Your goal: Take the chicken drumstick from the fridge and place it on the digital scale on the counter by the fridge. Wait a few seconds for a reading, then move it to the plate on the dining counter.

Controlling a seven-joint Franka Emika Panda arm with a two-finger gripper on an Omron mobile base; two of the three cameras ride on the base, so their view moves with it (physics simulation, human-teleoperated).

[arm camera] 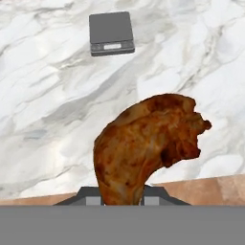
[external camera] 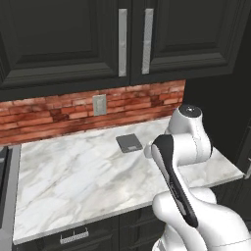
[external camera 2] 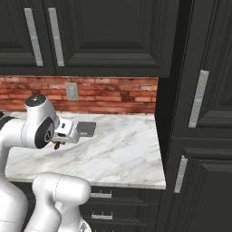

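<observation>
End effector (arm camera: 122,198) clamps chicken drumstick (arm camera: 148,143).

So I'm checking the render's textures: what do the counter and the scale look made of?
Counter: looks like polished marble, white with grey veins. Scale: matte dark grey, probably plastic or metal; flat top, small pale display strip along one edge.

The chicken drumstick (arm camera: 143,146) is reddish-brown with darker patches. The digital scale (arm camera: 111,31) is dark grey on the white, grey-veined counter (external camera: 73,181). Behind the scale, the brick backsplash (external camera: 59,115) is red.
</observation>
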